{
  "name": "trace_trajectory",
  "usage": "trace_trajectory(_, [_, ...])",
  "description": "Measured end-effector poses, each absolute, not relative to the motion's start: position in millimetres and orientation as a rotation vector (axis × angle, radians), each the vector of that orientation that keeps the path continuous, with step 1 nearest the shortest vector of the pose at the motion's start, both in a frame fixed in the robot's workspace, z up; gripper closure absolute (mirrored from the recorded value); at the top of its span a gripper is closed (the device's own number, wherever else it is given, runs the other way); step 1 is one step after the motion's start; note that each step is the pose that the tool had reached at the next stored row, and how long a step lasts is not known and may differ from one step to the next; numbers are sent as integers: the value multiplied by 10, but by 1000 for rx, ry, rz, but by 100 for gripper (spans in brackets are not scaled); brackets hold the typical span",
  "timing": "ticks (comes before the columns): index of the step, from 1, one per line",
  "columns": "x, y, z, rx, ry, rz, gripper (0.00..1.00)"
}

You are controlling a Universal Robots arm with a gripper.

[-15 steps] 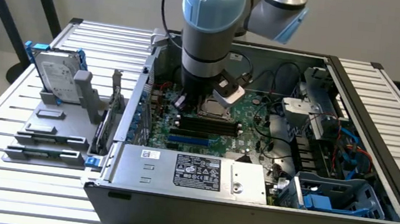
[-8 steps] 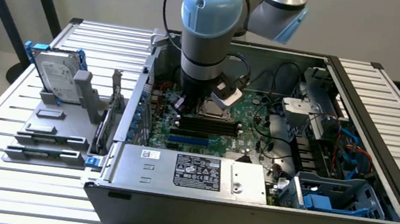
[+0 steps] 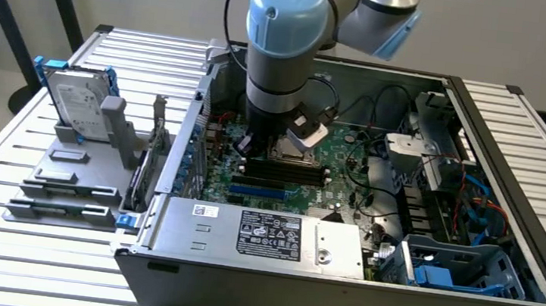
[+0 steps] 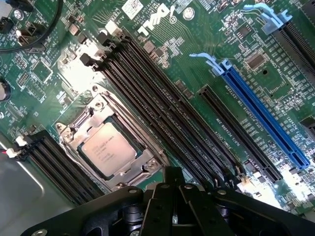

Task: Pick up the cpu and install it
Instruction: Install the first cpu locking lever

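Note:
The cpu [image 4: 109, 150], a small square chip with a silvery top, lies flat inside the metal-framed socket [image 4: 83, 123] on the green motherboard. My gripper [image 4: 173, 173] is shut with nothing between its black fingers, and its tip hovers just beside the socket's corner, apart from the chip. In the exterior view the arm reaches down into the open computer case, with the gripper [image 3: 279, 142] low over the middle of the board and just left of the socket there.
Long black memory slots [image 4: 162, 118] run beside the socket, with a blue expansion slot [image 4: 261, 115] further out. A silver hard drive with blue brackets [image 3: 80, 106] stands on a grey holder at the exterior view's left. The power supply [image 3: 265, 232] and case walls [image 3: 498, 139] hem in the board.

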State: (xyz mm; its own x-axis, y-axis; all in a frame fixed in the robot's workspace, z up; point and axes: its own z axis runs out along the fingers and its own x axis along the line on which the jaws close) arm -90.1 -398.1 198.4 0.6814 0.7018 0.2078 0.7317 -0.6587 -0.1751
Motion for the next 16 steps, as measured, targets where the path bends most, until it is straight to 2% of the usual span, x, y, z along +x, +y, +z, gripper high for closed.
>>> trace_trajectory(9, [-903, -3955, 1951, -2652, -1151, -174, 89])
trace_trajectory(16, [-906, -3956, 1965, -2658, -1150, -145, 89])
